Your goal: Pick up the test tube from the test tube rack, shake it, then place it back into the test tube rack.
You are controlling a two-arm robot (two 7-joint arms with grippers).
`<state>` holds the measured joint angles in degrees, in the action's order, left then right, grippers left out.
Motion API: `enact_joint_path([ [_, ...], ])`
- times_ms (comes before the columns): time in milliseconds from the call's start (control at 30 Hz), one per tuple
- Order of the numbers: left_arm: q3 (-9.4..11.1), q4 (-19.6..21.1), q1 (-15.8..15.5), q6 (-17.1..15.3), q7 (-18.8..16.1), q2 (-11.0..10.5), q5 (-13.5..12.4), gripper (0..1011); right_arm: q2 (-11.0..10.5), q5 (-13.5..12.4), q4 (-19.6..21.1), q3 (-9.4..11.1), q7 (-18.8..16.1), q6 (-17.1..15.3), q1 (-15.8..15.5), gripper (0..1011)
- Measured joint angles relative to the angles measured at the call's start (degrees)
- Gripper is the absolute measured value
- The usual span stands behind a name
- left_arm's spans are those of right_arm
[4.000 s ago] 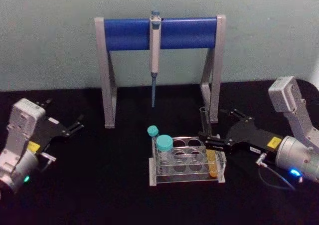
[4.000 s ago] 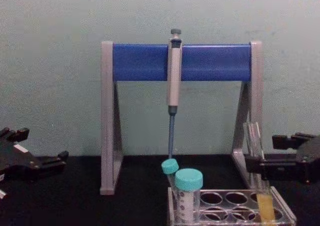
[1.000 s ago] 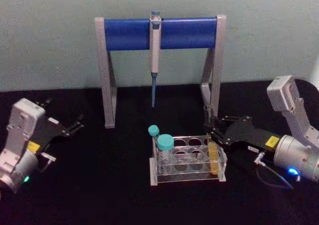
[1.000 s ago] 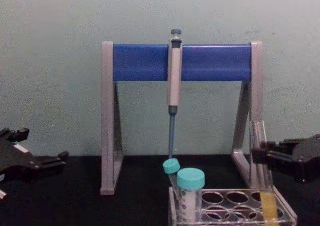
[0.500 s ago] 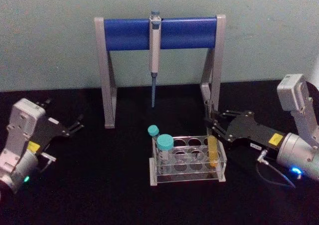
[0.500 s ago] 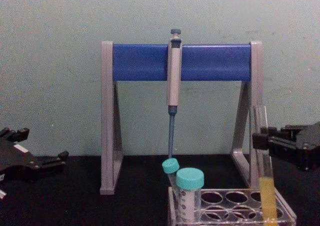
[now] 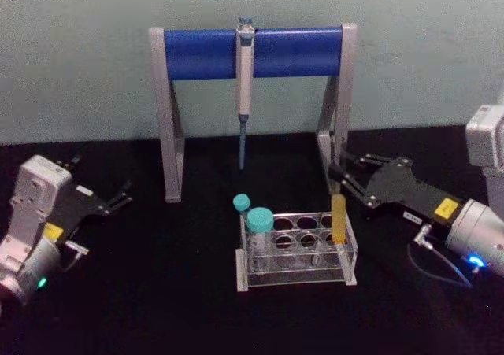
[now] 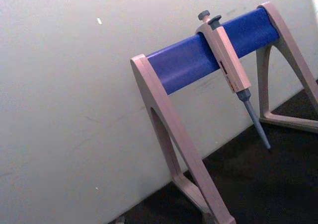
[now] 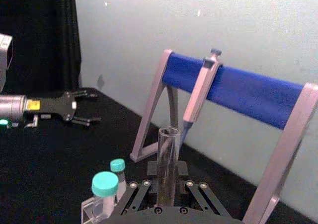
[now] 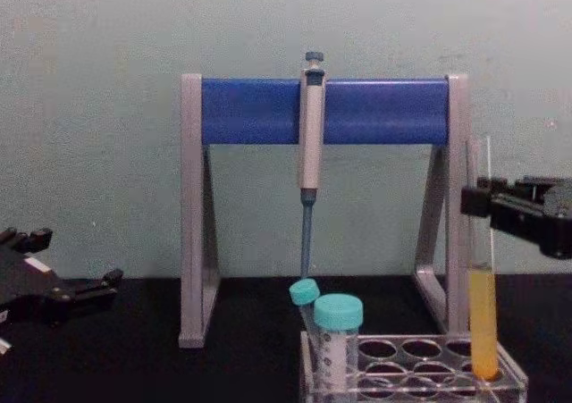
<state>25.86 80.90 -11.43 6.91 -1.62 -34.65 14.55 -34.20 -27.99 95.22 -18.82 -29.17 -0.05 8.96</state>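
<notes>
The test tube (image 7: 338, 207) is a slim clear tube with yellow-orange liquid in its lower part. It stands upright over the right end of the clear test tube rack (image 7: 295, 275), its round bottom about level with the rack's top. My right gripper (image 7: 340, 177) is shut on its upper part. From the side the test tube (image 10: 483, 318) rises above the rack (image 10: 411, 383), with the right gripper (image 10: 478, 202) clamped near its top. In the right wrist view the tube (image 9: 167, 164) stands between the fingers (image 9: 140, 190). My left gripper (image 7: 118, 197) rests open at the far left.
A grey-and-blue pipette stand (image 7: 252, 52) with a hanging pipette (image 7: 245, 72) stands behind the rack, its right leg (image 7: 337, 127) close behind the tube. Two teal-capped tubes (image 7: 259, 225) sit at the rack's left end. The black table spreads around.
My right gripper has risen with the test tube, drawing it up out of the rack's right-end hole. The left arm has not moved.
</notes>
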Motion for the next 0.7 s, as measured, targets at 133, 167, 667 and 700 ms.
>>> enact_joint_path([
  [133, 0.0, 0.0, 0.0, 0.0, 0.0, 0.0, 0.0, 1001, 0.4, -0.2, 0.2, 0.6, 0.3, 1.0, -0.2, 237],
  [167, 0.0, 0.0, 0.0, 0.0, 0.0, 0.0, 0.0, 1001, 0.4, -0.2, 0.3, 0.8, 0.3, 1.2, -0.2, 237],
  [667, 0.0, 0.0, 0.0, 0.0, 0.0, 0.0, 0.0, 1001, 2.3, -0.4, 0.0, 2.3, 1.7, 2.9, 0.2, 237],
  [700, 0.0, 0.0, 0.0, 0.0, 0.0, 0.0, 0.0, 1001, 2.5, -0.4, -0.1, 2.4, 1.7, 2.9, 0.3, 237],
])
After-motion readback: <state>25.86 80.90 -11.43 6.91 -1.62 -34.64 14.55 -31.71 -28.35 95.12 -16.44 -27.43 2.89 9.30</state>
